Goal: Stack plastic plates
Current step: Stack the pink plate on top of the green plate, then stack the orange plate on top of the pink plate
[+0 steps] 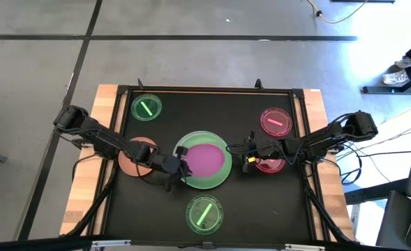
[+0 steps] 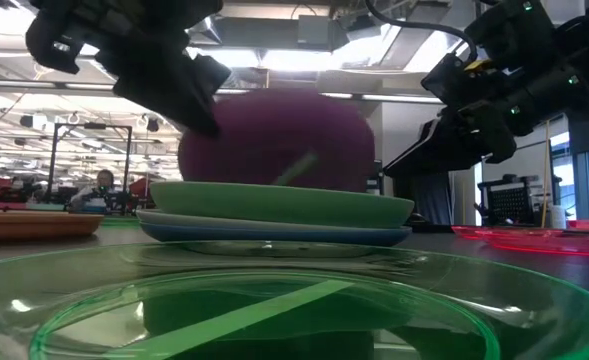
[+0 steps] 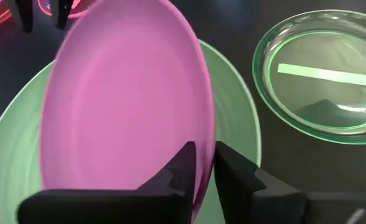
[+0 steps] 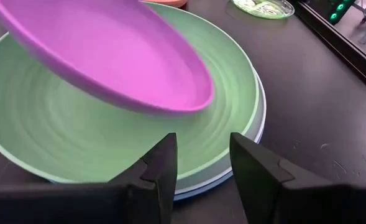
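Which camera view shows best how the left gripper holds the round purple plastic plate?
The left wrist view: the left gripper pinches the round purple plastic plate at its rim. The high view shows it small; the low view only its tilt; the right wrist view its far edge.

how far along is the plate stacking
Done: the large green plate sits on a whitish-grey plate on a blue plate mid-table. In hand: the left hand holds the purple plate by its rim, tilted over that stack; the right hand waits open beside it. Left: the orange plate, two small pink plates and two small green plates.
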